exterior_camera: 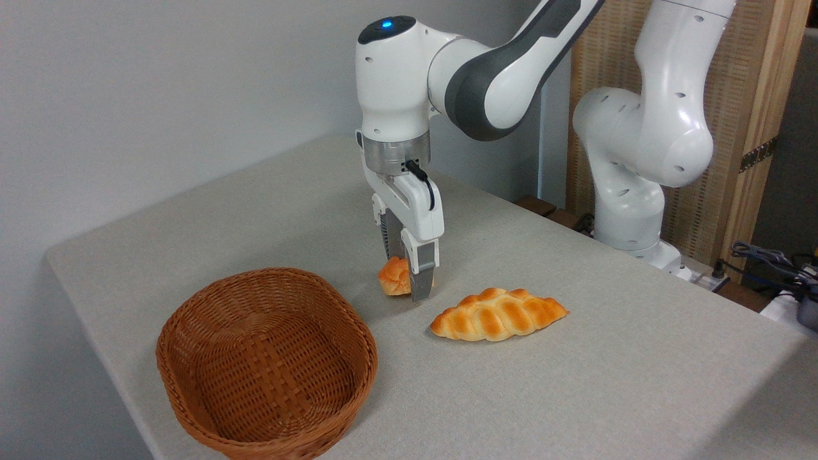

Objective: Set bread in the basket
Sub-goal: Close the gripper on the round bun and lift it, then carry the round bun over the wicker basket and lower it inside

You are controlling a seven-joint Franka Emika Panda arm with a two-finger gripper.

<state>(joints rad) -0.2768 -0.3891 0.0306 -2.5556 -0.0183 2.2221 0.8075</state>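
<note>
The gripper stands upright over the table, its fingers down around the bun. The near finger covers the bun's right side, and the far finger shows just behind it, so the jaws bracket the bun. Whether they are pressing on it or merely set around it cannot be told from this view. The bun's underside looks level with the tabletop, so it appears to be resting there, not lifted.

The basket sits near the front left of the table, empty, and a little apart from the bun. The braided loaf lies just to the right of the gripper and is not touched.

As a judgement, the task is in its 1st stage: the reach is done and the grasp is at hand. What is left is most of the work: lifting the bun, carrying it left and forward over the rim, and letting it go inside the basket.
</note>
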